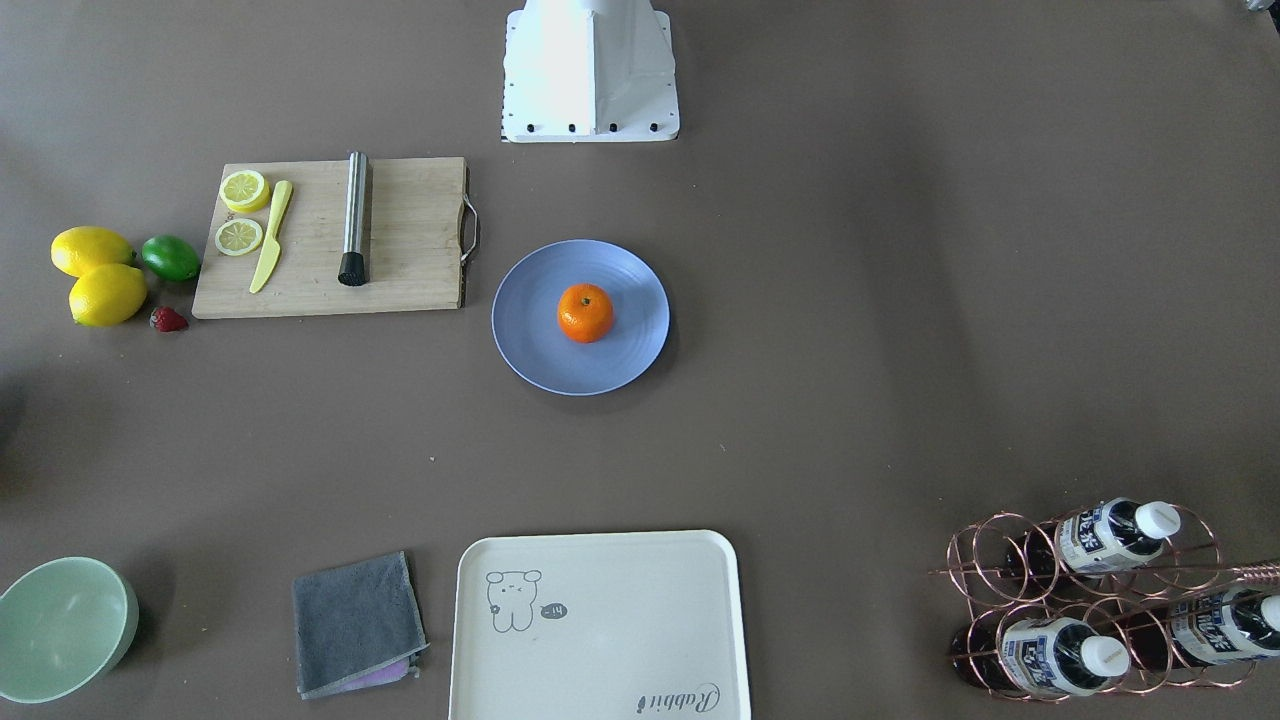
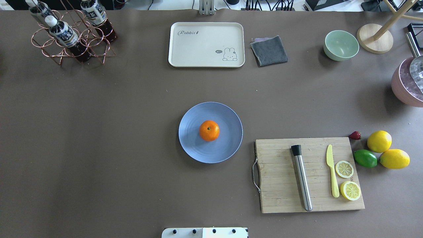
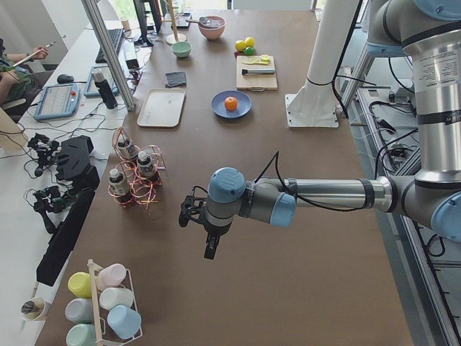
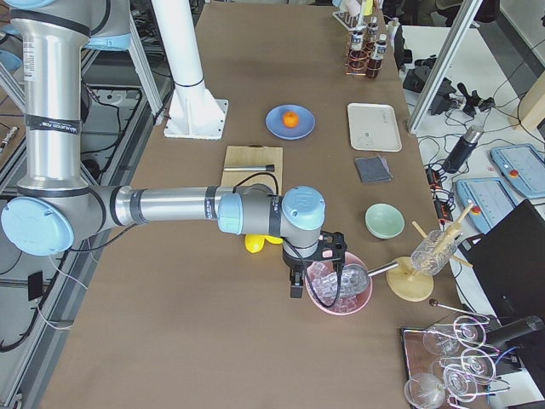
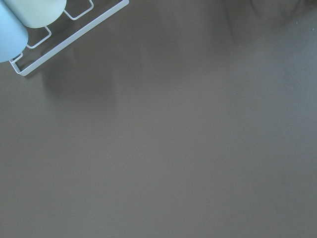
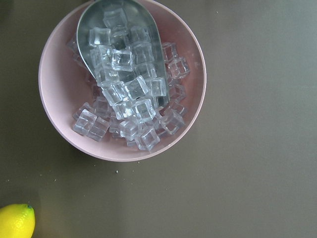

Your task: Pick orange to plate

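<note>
- The left pincer [image 3: 210, 245] hangs over bare brown tabletop [image 3: 288, 288]. It shows only in a side view, with its jaws wide apart.
- The right pincer [image 4: 295, 285] hangs over bare tabletop just beside a pink bowl [image 6: 49, 89] of clear ice cubes [image 6: 130, 94]. Its jaws are wide apart too.
- The orange [image 2: 209, 130] is well away from both pincers, roughly midway between them. It sits stem-up near the centre of the light-blue plate [image 2: 195, 148], so the task looks done.
- The orange is probably light and firm with a slight give. Its skin looks smooth, and its round shape would let it roll.
- If it needed lifting, the best hold would be from above, across its widest middle, with gentle pressure.
- Beyond the plate, farther from both pincers, a cream tray [image 2: 205, 43] reads "Rabbit" in script beside a small cartoon animal.
- The bottles [image 1: 1110, 535] in a copper wire rack have labels too small to read.
</note>
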`<move>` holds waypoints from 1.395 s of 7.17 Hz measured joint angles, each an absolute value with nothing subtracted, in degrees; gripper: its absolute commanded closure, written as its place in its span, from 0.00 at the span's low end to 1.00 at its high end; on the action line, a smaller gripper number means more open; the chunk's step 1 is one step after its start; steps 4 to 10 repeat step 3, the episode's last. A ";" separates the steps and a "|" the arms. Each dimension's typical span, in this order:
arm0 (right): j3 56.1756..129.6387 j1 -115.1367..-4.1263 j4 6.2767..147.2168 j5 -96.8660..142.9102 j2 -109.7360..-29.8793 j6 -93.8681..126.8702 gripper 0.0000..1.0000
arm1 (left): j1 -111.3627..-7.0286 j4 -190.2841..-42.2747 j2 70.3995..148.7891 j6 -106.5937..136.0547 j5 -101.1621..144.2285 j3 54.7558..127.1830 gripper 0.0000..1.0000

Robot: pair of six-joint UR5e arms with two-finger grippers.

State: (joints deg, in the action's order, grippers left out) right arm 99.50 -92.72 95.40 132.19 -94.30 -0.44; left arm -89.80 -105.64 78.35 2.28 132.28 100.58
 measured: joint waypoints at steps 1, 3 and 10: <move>99.51 -92.73 95.39 132.19 -94.27 -0.44 0.00 | -89.81 -105.65 78.43 2.30 132.26 100.56 0.02; 99.51 -92.73 95.37 132.19 -94.16 -0.50 0.00 | -89.78 -105.64 78.67 2.36 132.18 100.49 0.02; 99.51 -92.73 95.37 132.19 -94.16 -0.50 0.00 | -89.78 -105.64 78.67 2.36 132.18 100.49 0.02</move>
